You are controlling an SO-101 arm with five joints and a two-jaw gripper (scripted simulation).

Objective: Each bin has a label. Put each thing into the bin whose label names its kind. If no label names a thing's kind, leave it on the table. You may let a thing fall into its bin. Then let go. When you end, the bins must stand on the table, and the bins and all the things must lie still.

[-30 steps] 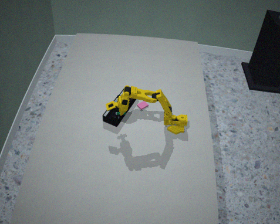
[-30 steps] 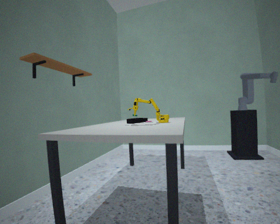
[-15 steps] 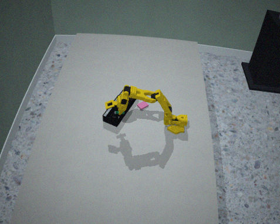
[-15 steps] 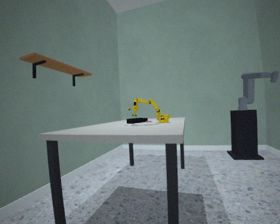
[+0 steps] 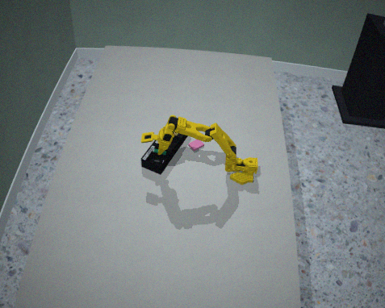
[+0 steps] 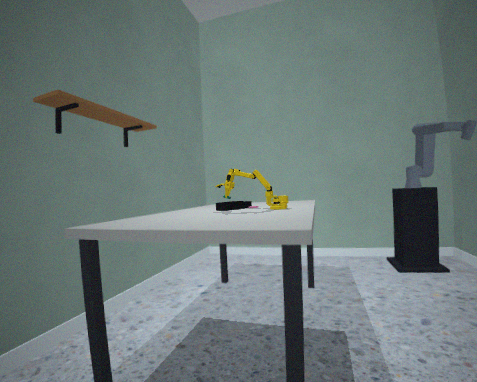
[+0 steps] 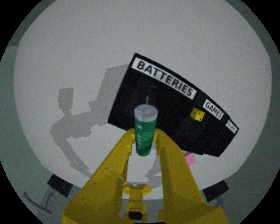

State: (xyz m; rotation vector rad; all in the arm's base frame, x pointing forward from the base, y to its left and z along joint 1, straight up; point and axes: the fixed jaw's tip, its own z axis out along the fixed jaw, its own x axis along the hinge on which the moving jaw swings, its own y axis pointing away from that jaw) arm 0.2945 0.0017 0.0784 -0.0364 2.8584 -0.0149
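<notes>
Seen on the counter (image 5: 229, 250) (image 6: 194, 220) (image 7: 206, 30): black bins (image 5: 154, 166) (image 6: 229, 206) (image 7: 126, 112), with a yellow die (image 7: 197, 114) under GAMES and a pink block (image 5: 196, 145) (image 6: 253, 207) (image 7: 190, 159) just beside. Held above the BATTERIES bin, between fingers (image 5: 161, 150) (image 6: 228, 190) closed to a narrow gap: a green battery (image 5: 164, 153) (image 6: 228, 197) (image 7: 145, 130).

BATTERIES bin (image 5: 152, 166) (image 6: 225, 206) (image 7: 122, 112): at my left end of the row on the worktop (image 5: 148, 258) (image 6: 194, 220) (image 7: 81, 40); a thin thing (image 7: 147, 100) lies in it.
GAMES bin (image 7: 190, 136): in the middle; a die (image 7: 197, 114) lies inside.
Third bin (image 7: 222, 142): at my right end, label too small to read.
Block (image 5: 196, 145) (image 6: 253, 207) (image 7: 190, 159): flat on the worktop, between the bins and my base (image 5: 242, 177) (image 6: 279, 205).
Cylinder (image 5: 163, 152) (image 6: 228, 197) (image 7: 144, 131): in my tool (image 5: 161, 153) (image 6: 227, 196) (image 7: 145, 134), above the row.
Pedestal (image 5: 368, 77) (image 6: 416, 230): on the floor, behind my base, to my right.
</notes>
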